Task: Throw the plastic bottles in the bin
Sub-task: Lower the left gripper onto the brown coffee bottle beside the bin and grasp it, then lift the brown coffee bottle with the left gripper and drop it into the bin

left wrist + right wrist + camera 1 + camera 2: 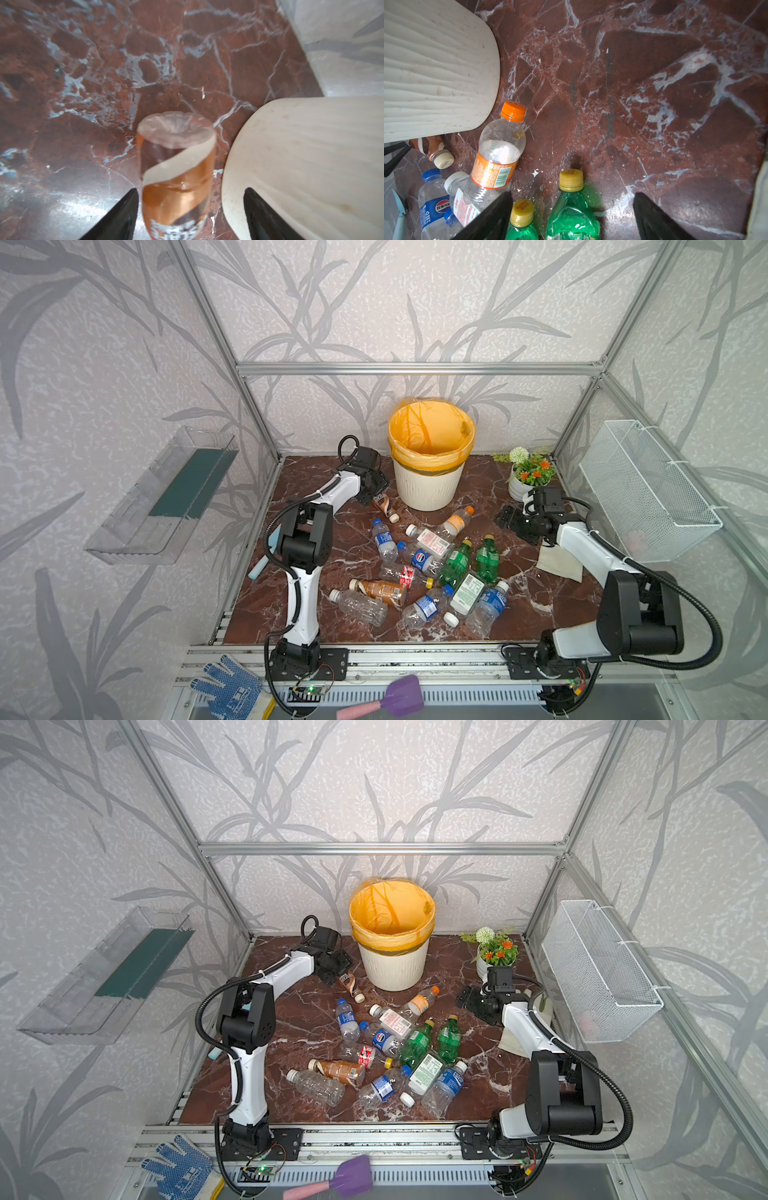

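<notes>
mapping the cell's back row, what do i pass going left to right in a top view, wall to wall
clear wall shelf → bin → flower pot → white mesh basket

Table top: dark red-brown marble, white veining.
Walls: pale grey, darker grey leaf print.
Bin: cream-white, vertically ribbed; liner translucent orange-yellow.
Plastic bottles: mostly clear, several with blue labels and blue caps.
Far left, brown bottle: brown with a cream swirl, white cap.
Right of it, orange-capped bottle: clear, orange label.
Two green bottles: yellow caps.
Near edge: glove blue-and-white dotted; spatula purple, pink handle.
</notes>
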You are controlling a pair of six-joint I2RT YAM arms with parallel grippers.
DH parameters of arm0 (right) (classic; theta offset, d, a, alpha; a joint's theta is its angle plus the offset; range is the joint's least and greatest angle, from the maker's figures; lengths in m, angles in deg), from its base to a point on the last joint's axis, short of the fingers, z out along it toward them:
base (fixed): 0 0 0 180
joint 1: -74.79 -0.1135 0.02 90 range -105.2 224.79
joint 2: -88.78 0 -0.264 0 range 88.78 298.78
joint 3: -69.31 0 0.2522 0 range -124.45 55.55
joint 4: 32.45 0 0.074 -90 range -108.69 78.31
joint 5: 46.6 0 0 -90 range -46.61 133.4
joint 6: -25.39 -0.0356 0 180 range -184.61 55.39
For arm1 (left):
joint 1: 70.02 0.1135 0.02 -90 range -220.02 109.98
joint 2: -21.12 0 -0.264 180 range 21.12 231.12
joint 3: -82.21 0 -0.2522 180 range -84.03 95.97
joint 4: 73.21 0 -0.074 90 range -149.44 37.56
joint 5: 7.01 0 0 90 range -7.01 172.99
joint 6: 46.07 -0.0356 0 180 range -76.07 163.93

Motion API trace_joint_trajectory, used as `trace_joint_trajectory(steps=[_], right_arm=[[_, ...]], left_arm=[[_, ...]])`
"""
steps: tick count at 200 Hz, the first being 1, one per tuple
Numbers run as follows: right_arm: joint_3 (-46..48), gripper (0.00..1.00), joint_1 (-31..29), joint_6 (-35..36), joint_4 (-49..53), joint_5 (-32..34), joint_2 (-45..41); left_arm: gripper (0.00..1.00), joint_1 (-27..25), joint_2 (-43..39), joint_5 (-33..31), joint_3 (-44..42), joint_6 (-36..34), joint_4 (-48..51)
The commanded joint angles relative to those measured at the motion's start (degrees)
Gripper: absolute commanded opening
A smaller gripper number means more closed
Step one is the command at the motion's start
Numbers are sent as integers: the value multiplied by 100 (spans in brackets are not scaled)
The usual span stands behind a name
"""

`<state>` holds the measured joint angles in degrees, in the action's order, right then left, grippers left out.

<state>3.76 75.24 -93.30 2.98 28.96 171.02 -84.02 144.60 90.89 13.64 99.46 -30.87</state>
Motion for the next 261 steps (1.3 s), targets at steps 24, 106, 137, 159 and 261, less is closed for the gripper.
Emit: trace_joint_trajectory(steps=[24,106,137,159,261], right_arm=[[163,91,8,-543,311,343,-884],[247,89,-229,-908,1604,1083,-1681],[343,89,-565,-1244,1779,1432,-2063],[348,89,-819,-1410,1989,1681,-2283],[57,87,-1183,-1475,2312,2155,-2909]], left_arm=[[73,227,186,376,99,-190,185],[70,395,736,934,481,-451,172],[59,430,799,1172,549,-369,-112],[52,448,786,1343,518,-339,-233],[43,952,-954,1277,-613,155,-1206]])
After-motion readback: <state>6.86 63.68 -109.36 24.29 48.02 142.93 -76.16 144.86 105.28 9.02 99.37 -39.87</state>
